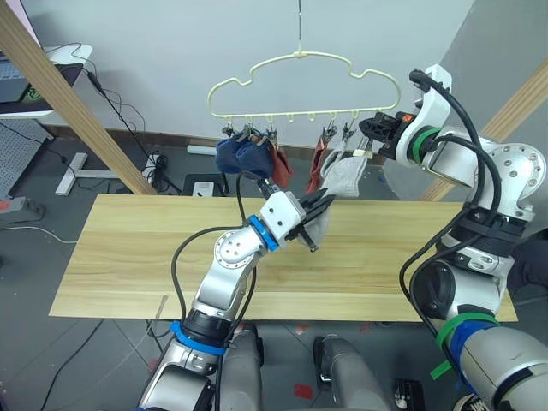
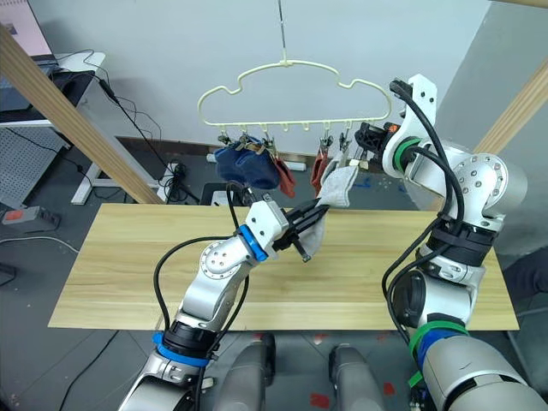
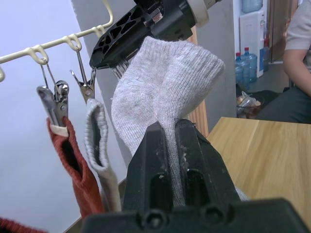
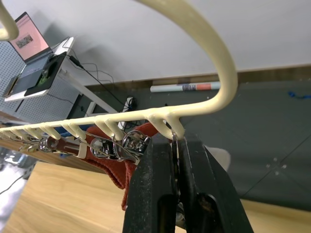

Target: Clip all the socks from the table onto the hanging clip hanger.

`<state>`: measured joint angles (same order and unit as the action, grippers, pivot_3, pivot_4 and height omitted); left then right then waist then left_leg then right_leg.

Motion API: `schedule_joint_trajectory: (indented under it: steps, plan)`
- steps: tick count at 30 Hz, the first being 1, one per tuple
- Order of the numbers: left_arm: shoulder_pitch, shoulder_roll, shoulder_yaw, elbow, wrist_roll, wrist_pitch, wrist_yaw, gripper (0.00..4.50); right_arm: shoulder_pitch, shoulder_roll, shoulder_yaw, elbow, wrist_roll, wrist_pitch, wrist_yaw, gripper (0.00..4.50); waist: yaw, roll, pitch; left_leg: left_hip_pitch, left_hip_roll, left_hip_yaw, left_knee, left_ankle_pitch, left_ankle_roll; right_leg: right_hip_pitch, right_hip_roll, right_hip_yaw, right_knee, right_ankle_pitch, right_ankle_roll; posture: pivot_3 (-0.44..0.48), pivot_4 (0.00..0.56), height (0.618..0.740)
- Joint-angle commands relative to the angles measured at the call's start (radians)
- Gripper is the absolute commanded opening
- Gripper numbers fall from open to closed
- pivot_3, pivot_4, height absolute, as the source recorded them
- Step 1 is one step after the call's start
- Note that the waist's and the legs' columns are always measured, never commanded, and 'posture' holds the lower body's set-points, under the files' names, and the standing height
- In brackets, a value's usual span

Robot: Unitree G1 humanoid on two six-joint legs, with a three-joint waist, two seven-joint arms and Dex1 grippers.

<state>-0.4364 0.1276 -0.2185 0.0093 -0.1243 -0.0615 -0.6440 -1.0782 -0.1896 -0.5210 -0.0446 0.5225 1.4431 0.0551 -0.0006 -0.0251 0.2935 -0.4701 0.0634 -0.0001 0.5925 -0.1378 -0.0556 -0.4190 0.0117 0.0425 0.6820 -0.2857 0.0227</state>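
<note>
The pale-yellow clip hanger (image 1: pixel 304 56) hangs above the table (image 1: pixel 128 257). Two blue socks (image 1: pixel 242 156) and a rust red sock (image 1: pixel 281 164) hang from its left clips. Another red sock (image 3: pixel 73 165) and a light grey sock (image 3: pixel 97 145) hang further right. My left gripper (image 3: pixel 167 128) is shut on a second grey sock (image 3: pixel 167 87), held up with its cuff at the hanger's rightmost clip. My right gripper (image 4: pixel 176 143) is shut on that end clip (image 4: pixel 175 133), just under the hanger's bar. The tabletop bears no socks.
Slanted wooden poles of the frame rise at the left (image 1: pixel 77 111) and right (image 1: pixel 514 111). A desk with a laptop (image 1: pixel 34 77) and floor cables lie behind the table at the left. A seated person (image 3: pixel 296 58) is off the table's end.
</note>
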Motion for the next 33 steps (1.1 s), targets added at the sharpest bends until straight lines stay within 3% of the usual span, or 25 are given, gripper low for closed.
schedule_joint_trajectory:
  steps: [1,32,33]
  plan:
    - [-0.002,-0.006,-0.020,-0.001,0.008,-0.033,-0.002,0.03,-0.023,0.012,-0.048,-0.059,0.013,0.041,-0.032,0.00,-0.002,0.000,0.000,0.000,0.000,0.000,0.000,0.000,0.000,0.000,0.000,0.000,0.000,0.000,0.000,-0.044,0.277,0.740]
    - [-0.118,-0.051,0.013,0.211,0.031,-0.135,0.051,0.03,-0.079,0.110,-0.148,-0.087,-0.002,0.106,-0.102,0.00,-0.027,0.000,0.000,0.000,0.000,0.000,0.000,0.000,0.000,0.000,0.000,0.000,0.001,0.001,-0.001,-0.067,0.282,0.740]
    - [-0.121,-0.049,0.010,0.214,0.033,-0.139,0.046,0.01,-0.078,0.110,-0.145,-0.087,0.000,0.102,-0.101,0.28,-0.028,0.000,0.000,0.000,0.000,0.000,0.000,0.000,0.000,0.000,0.000,0.000,0.001,0.001,-0.001,-0.064,0.280,0.740]
